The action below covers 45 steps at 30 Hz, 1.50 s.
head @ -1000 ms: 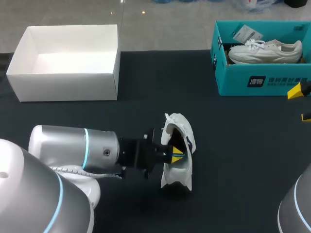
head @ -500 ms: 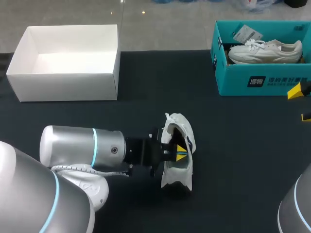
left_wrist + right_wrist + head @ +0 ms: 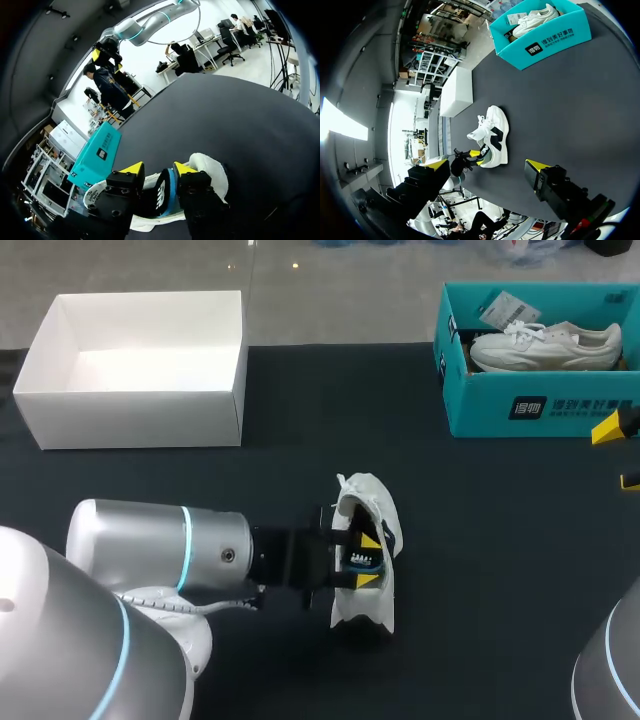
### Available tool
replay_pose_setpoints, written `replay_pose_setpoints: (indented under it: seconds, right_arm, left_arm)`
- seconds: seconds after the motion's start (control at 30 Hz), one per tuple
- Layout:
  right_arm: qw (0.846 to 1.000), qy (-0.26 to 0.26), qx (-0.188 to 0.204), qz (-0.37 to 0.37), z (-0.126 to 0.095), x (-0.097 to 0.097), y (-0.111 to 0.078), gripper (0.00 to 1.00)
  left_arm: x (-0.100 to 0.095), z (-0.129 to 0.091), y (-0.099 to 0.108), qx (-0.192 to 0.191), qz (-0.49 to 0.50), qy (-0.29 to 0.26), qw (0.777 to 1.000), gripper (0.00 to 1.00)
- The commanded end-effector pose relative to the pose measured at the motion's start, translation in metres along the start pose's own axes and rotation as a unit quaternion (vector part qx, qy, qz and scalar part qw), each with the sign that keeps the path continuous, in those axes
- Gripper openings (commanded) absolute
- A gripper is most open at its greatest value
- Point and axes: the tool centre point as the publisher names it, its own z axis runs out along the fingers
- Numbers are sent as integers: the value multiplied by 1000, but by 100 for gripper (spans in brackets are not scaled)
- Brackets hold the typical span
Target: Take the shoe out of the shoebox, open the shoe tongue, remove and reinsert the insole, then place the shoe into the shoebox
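Shoe [image 3: 368,498] is sitting mid-table [image 3: 480,540], out of both boxes. L arm is coming in low from the left w/ L gripper [image 3: 366,560] poking into the shoe's mouth. Its fingers are standing partway spread, w/ a dark, blue-edged inner piece [image 3: 162,192] showing betw. them. R gripper [image 3: 486,164] is hanging wide apart, holding nothing, at the table's right edge, well apart from the shoe. Teal box [image 3: 500,405] is sitting far right, carrying a 2nd white shoe [image 3: 545,345]. White box [image 3: 130,420] is sitting far left.
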Motion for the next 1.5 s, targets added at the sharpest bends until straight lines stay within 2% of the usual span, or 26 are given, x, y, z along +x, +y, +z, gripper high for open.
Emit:
replay_pose_setpoints:
  seconds: [0.03,0.07,0.67,0.93,1.0,1.03,1.1,1.13,1.27,1.33,1.4,1.43,1.47,1.5]
  right_arm:
    - [1000,-1,-1,0,1,0,-1,100]
    - [1000,-1,-1,0,1,0,-1,100]
    - [1000,-1,-1,0,1,0,-1,100]
    - [1000,-1,-1,0,1,0,-1,100]
    - [1000,-1,-1,0,1,0,-1,100]
    - [1000,-1,-1,0,1,0,-1,100]
    - [1000,-1,-1,0,1,0,-1,100]
    - [1000,-1,-1,0,1,0,-1,100]
    - [1000,-1,-1,0,1,0,-1,100]
    - [1000,-1,-1,0,1,0,-1,100]
    - [1000,-1,-1,0,1,0,-1,100]
    - [1000,-1,-1,0,1,0,-1,100]
    - [1000,-1,-1,0,1,0,-1,100]
    - [1000,-1,-1,0,1,0,-1,100]
  left_arm:
    - [2,-8,-1,-14,-5,3,1000,4]
    - [2,-8,-1,-13,-6,3,1000,0]
    - [-1,22,13,-4,-33,23,999,0]
    - [0,17,9,-5,-42,31,999,0]
    - [-1,12,6,-6,-41,29,999,36]
    - [-2,10,4,-8,-40,28,999,47]
    - [-4,5,1,-10,-39,25,999,83]
    - [-4,4,0,-11,-38,24,999,88]
    - [-6,1,-4,-12,-36,21,999,87]
    - [-6,1,-4,-12,-37,20,999,77]
    - [-7,1,-4,-12,-37,20,999,76]
    - [-9,1,-5,-11,-36,20,999,69]
    - [-11,0,-7,-7,-36,19,999,67]
    - [-13,-1,-8,-6,-35,19,999,58]
